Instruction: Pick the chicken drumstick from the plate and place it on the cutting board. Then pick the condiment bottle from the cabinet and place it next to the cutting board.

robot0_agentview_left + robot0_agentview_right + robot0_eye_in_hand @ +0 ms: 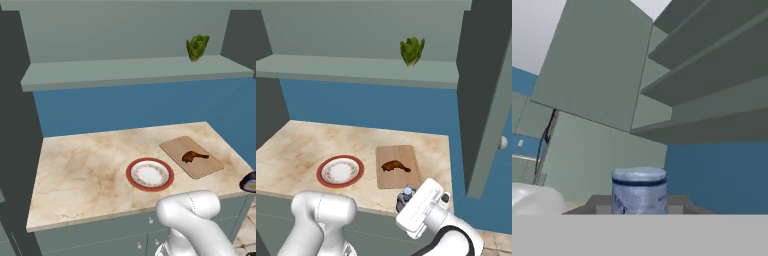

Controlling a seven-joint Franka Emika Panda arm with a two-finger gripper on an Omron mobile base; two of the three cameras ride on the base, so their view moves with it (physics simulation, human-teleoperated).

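Observation:
The chicken drumstick (194,157) (395,166) lies on the wooden cutting board (175,147) (397,180), right of the white red-rimmed plate (129,174) (320,172), which holds nothing. My gripper (405,198) (639,205) hangs low at the counter's front edge, just in front of the board, shut on the condiment bottle (407,192) (639,190). The bottle's pale blue-grey cap stands between the finger tips in the hand view. A dark bit of the bottle (249,182) shows at the right edge of the left base view. The cabinet shelf (135,70) (356,70) runs above the counter.
A green leafy vegetable (197,47) (412,51) stands on the shelf at its right end. An open cabinet door (486,100) hangs to the right, above the counter's end. The marble counter (85,170) (291,150) has bare room left of the plate.

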